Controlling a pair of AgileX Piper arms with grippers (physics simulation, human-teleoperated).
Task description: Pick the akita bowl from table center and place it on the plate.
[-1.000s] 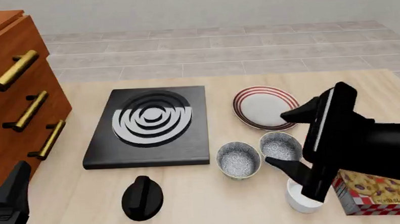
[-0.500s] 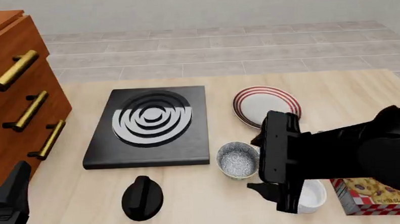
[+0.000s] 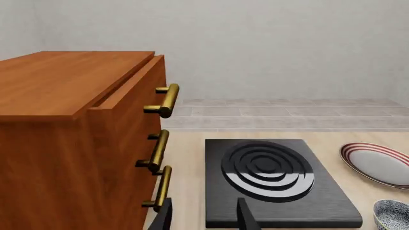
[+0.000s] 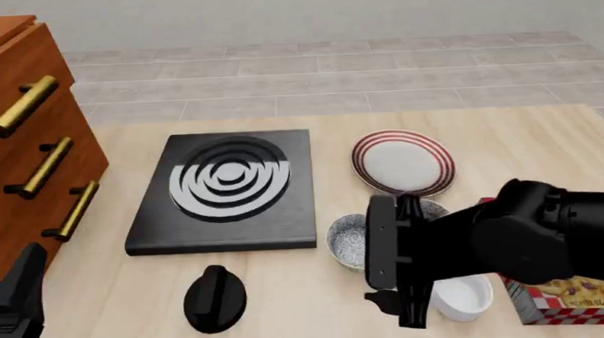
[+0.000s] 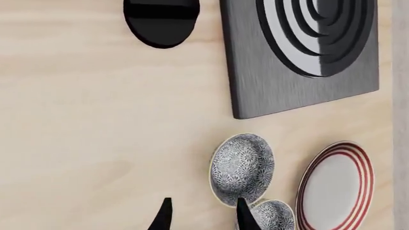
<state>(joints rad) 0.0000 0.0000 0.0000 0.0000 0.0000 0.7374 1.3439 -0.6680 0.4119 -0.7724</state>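
Two speckled bowls sit ahead of my right gripper (image 5: 201, 215): the akita bowl (image 5: 243, 167) just past its parted, empty fingertips, the plate (image 5: 336, 184) off to the side.

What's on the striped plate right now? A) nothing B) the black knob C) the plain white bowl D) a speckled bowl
A: in the front view the plate shows a bare white centre, and the right wrist view shows both speckled bowls on the table beside it.
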